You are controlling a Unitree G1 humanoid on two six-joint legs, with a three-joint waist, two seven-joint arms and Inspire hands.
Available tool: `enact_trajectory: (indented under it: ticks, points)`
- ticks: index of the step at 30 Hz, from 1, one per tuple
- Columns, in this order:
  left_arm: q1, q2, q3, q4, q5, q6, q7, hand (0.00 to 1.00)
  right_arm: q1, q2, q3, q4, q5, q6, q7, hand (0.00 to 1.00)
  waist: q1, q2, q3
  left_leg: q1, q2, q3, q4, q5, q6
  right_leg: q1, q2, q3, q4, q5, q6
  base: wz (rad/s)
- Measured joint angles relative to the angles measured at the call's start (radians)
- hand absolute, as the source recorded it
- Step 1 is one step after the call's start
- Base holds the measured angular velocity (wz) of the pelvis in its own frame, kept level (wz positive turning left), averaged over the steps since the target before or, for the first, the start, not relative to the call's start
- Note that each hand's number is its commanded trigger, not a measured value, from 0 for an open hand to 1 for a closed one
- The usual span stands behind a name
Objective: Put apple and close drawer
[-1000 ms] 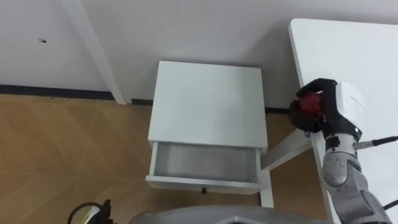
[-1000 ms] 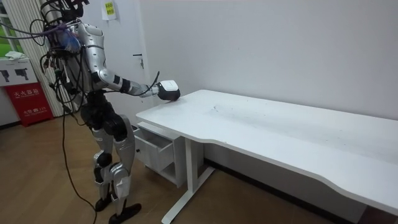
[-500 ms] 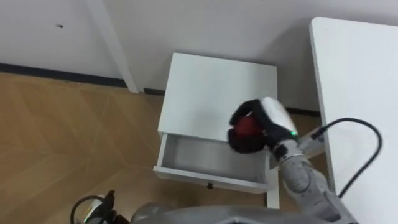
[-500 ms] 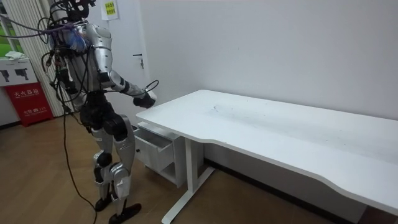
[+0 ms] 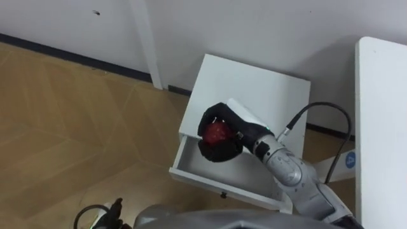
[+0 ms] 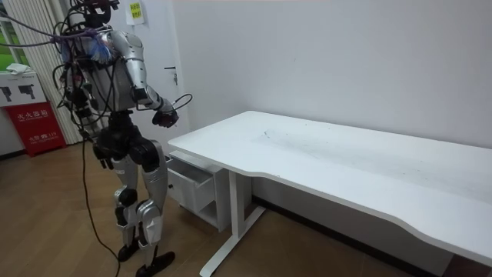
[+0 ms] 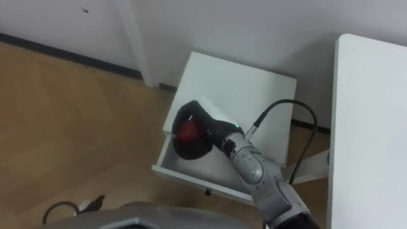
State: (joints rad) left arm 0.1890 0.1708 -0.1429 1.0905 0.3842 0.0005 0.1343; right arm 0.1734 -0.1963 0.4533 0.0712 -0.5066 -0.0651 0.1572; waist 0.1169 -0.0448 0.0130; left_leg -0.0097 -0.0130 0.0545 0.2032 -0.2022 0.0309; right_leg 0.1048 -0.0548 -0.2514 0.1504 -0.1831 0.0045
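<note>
Left eye view, items listed left to right, each placed against the cabinet.

1. Wood floor: left of the cabinet and in front of it.
2. White upright post: against the wall, just beyond the cabinet's rear left corner.
3. Cabinet: small, white, flat-topped, backed to the wall.
4. Drawer: pulled out of the cabinet's front, standing open, grey inside.
5. Right hand: raised over the cabinet's front left edge and the drawer's left end, dark fingers curled round the apple.
6. Apple: red, held in that grasp above the cabinet, not in the drawer.
7. White desk: just right of the cabinet.

Room view: the robot stands upright before the cabinet, with the left hand low by its hip, on the side away from the desk.
</note>
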Motion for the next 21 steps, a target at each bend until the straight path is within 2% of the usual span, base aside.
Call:
enact_trajectory:
  ticks: [7,21]
  points:
    - [0.009,-0.001,0.0,-0.003,0.001,0.0,0.001,0.0,0.0,-0.002,-0.001,0.0,0.004,0.0,0.034,0.0,0.0,0.005,0.0026,-0.016,0.0,-0.001,0.002,0.0,0.0,-0.01,0.001,-0.001,0.0,-0.001,0.002,0.0]
    - [0.021,-0.002,0.002,-0.042,0.002,0.003,0.0,0.0,0.004,-0.003,-0.002,0.001,0.054,0.001,0.042,0.0,-0.003,0.016,-0.0023,-0.014,0.0,0.001,0.014,0.001,0.001,-0.007,-0.003,0.002,0.0,-0.001,0.002,0.0]
